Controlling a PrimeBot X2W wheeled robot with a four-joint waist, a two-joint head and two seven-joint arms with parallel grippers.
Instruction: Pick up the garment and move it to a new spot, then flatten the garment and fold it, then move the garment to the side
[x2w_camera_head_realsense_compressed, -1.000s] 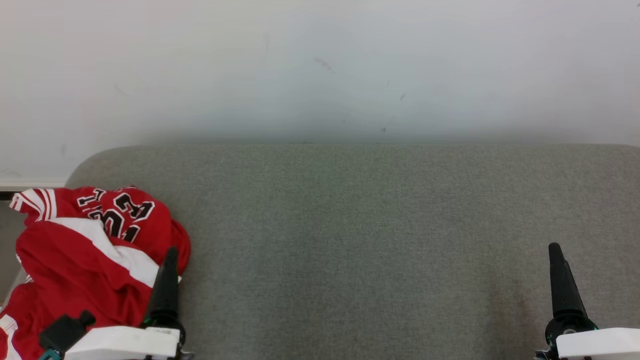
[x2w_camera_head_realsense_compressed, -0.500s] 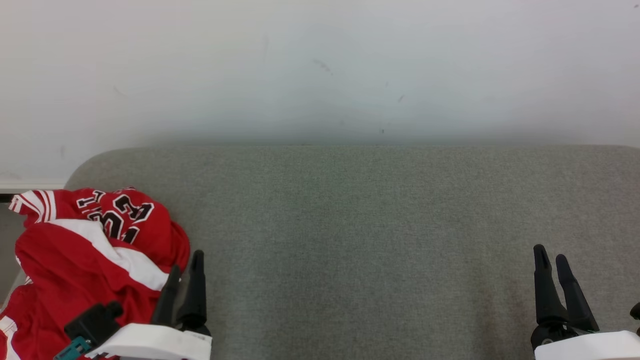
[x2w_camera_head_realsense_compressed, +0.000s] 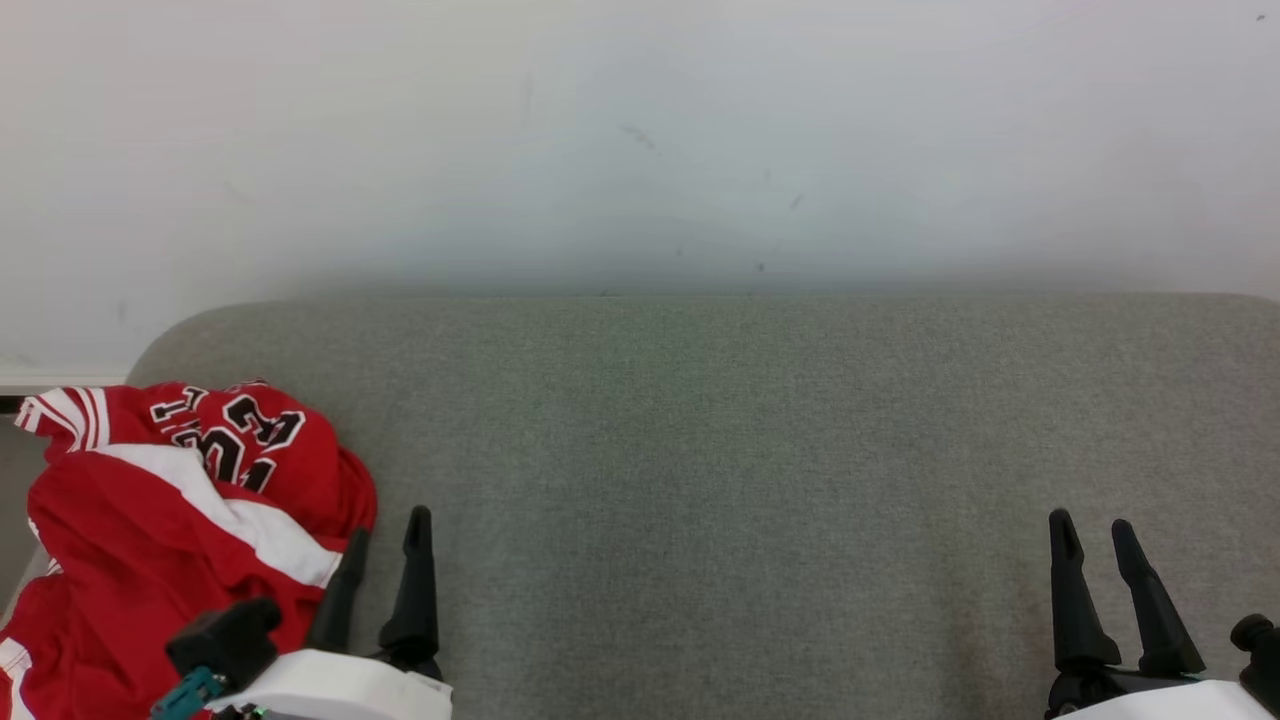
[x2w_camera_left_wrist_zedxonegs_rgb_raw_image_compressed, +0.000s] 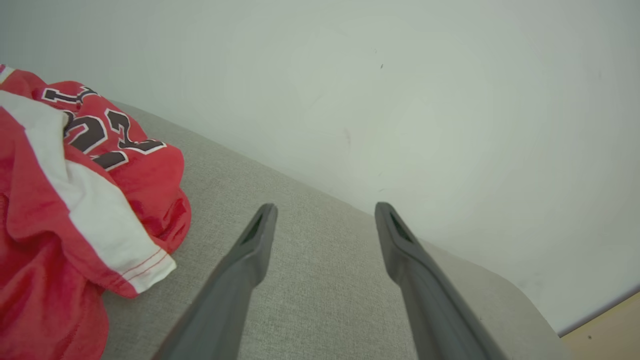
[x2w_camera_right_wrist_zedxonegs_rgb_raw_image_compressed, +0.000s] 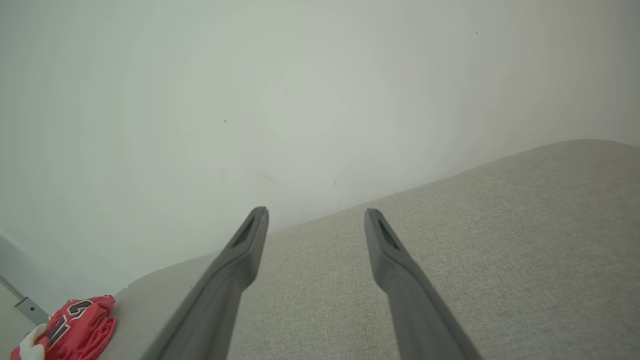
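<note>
Pick-up not yet begun. Garment (x2w_camera_head_realsense_compressed: 170, 520) lies crumpled at grey surface's (x2w_camera_head_realsense_compressed: 750, 450) left end, just beside your left gripper (x2w_camera_head_realsense_compressed: 388, 528). Right gripper (x2w_camera_head_realsense_compressed: 1090, 524) well apart. Both jaws apart, empty. Next, I judge: swing left, pinch a fold.

garment (x2w_camera_head_realsense_compressed: 150, 530) on cushion (x2w_camera_head_realsense_compressed: 750, 450), left end, wall (x2w_camera_head_realsense_compressed: 640, 130) behind

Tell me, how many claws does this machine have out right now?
2. The left claw is at the lower left, beside the red jersey; the right claw is at the lower right, over the grey cushion. Both are open.
</note>
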